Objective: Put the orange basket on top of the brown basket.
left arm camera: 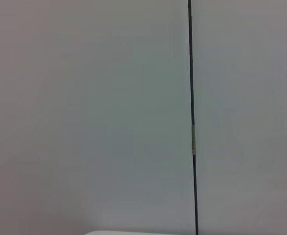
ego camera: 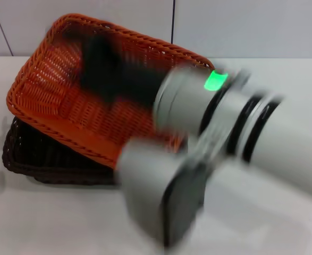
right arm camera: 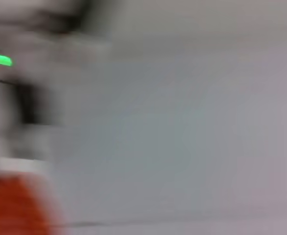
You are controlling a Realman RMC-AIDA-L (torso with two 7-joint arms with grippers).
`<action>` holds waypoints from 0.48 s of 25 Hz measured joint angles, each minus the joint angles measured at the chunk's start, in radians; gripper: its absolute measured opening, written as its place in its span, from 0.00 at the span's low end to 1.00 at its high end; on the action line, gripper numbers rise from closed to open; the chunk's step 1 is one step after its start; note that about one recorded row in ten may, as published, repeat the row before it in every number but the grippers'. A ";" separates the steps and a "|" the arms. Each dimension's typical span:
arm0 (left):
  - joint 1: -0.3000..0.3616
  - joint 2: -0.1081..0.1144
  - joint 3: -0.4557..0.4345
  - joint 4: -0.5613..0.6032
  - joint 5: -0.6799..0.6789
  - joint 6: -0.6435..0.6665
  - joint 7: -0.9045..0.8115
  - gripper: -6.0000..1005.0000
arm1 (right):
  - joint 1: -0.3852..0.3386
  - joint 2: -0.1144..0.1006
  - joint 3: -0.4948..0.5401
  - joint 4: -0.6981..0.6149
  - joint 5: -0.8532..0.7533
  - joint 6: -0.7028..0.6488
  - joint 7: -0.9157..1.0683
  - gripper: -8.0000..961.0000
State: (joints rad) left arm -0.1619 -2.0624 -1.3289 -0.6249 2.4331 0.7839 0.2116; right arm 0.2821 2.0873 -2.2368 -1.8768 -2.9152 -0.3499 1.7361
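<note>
The orange basket point(ego camera: 41, 85) is tilted, with its near-left edge lying over the brown basket point(ego camera: 36, 156) at the left of the white table. Only the brown basket's front and left sides show beneath it. My right gripper point(ego camera: 100, 64) is a dark blurred shape over the inside of the orange basket, near its far rim. The right arm point(ego camera: 241, 133) crosses the foreground. A patch of the orange basket point(right arm camera: 13, 208) also shows in the right wrist view. My left gripper is out of view.
The white table point(ego camera: 49, 223) runs in front of the baskets, and a pale wall point(ego camera: 251, 26) stands behind them. The left wrist view shows only that wall with a dark vertical seam point(left arm camera: 192, 117).
</note>
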 joint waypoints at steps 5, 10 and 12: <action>0.011 -0.002 0.001 -0.008 -0.001 0.010 -0.008 0.81 | -0.117 0.001 0.140 0.119 0.103 0.528 0.130 0.63; 0.014 -0.002 0.000 0.020 -0.002 0.099 -0.066 0.81 | -0.270 -0.004 0.198 0.233 0.490 0.987 0.128 0.63; 0.014 -0.002 -0.002 0.026 -0.002 0.131 -0.068 0.81 | -0.316 -0.004 0.203 0.289 0.619 1.125 0.149 0.63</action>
State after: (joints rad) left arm -0.1475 -2.0648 -1.3305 -0.5992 2.4315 0.9153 0.1433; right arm -0.0335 2.0828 -2.0339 -1.5875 -2.2958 0.7754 1.8848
